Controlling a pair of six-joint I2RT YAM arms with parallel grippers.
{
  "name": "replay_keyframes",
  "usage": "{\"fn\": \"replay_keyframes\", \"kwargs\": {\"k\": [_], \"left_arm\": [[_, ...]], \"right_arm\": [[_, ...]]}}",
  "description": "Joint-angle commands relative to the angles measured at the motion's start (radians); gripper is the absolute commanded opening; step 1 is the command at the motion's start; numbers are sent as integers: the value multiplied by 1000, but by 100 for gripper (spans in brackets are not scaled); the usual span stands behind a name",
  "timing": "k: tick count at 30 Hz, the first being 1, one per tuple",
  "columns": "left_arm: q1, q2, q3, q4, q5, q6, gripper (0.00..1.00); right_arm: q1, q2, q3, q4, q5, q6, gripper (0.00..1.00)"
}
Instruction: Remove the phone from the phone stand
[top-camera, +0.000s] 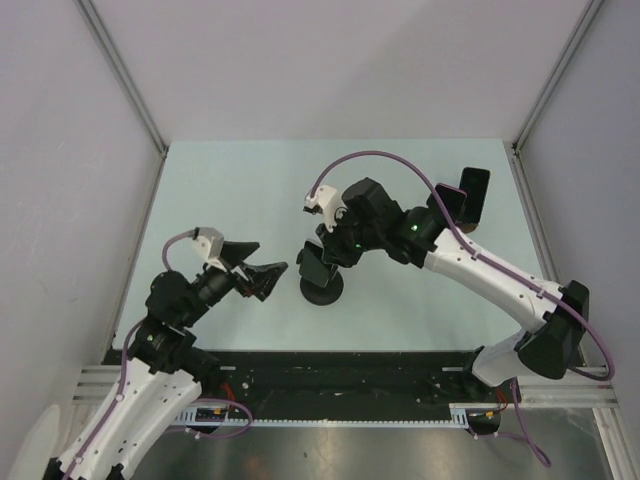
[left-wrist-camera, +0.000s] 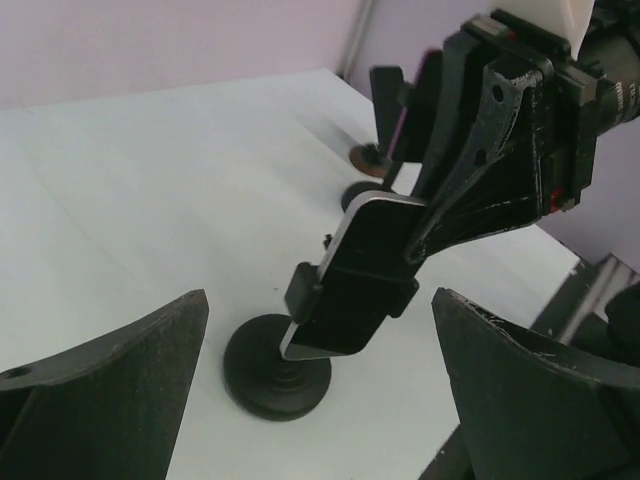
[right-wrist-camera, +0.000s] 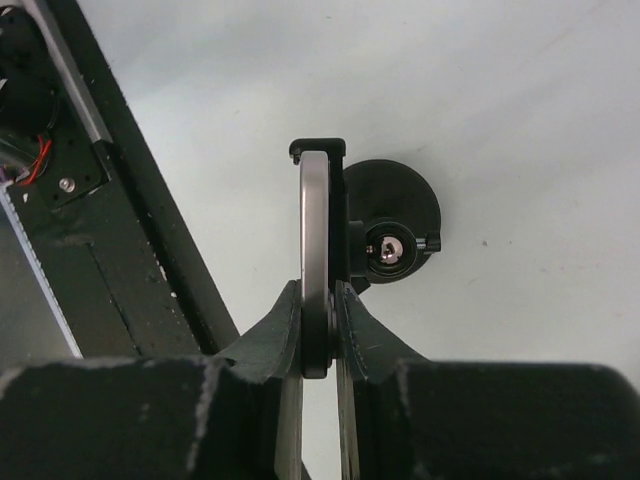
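Observation:
A dark phone (top-camera: 313, 263) with a silver edge sits tilted in the clamp of a black phone stand, whose round base (top-camera: 323, 291) rests mid-table. My right gripper (top-camera: 330, 248) is shut on the phone's upper end. In the right wrist view its fingers pinch the phone's edge (right-wrist-camera: 315, 240), with the stand (right-wrist-camera: 398, 215) just behind. My left gripper (top-camera: 262, 272) is open and empty, a little left of the stand. In the left wrist view the phone (left-wrist-camera: 355, 275) and base (left-wrist-camera: 276, 373) lie between and beyond its fingers.
A second black stand holding a dark phone (top-camera: 470, 195) stands at the back right; it also shows in the left wrist view (left-wrist-camera: 395, 105). A black rail (top-camera: 350, 370) runs along the near table edge. Grey walls enclose the table on three sides.

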Motion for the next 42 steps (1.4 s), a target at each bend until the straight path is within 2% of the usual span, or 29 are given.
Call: {"fn": "replay_keyframes", "kwargs": {"k": [1,6,9,10,12,13,15,16,18,19,22,25,32,35,42], "left_arm": [[-5,151,59,-3,190,33,100],[-7,276,88,-3,222,71,100],[-7,279,91,-3,202,96,100],[-7,273,88,-3,201,102,100],[-5,273,85,-3,184,113,100],[-7,280,85,-4,181,116,100],[-7,290,85,-3,176,116,100],[-7,294,86,-3,173,114,100],[-7,302,86,-3,162,105,100],[-7,300,86,-3,159,102,100],[-7,297,88,-3,156,105,100],[-7,305,97,-3,171,124,100],[-7,333,96,-3,175,140,100],[-5,325,93,-3,136,118,100],[-7,207,36,-1,15,79,100]], "right_arm": [[3,27,119,36,-111,-121,0],[1,76,150,-5,-145,-185,0],[2,112,193,-44,-162,-212,0],[3,119,205,-68,-163,-215,3],[3,126,222,-82,-165,-218,11],[5,123,225,-81,-168,-216,21],[5,111,222,-64,-174,-209,29],[3,102,221,-56,-174,-195,38],[5,88,224,-30,-162,-170,48],[5,76,225,-22,-154,-143,61],[8,53,218,22,-121,-97,80],[12,7,164,77,-67,-37,87],[32,-116,-61,208,158,104,89],[46,-153,-149,272,200,187,90],[164,-167,-345,448,361,218,96]]}}
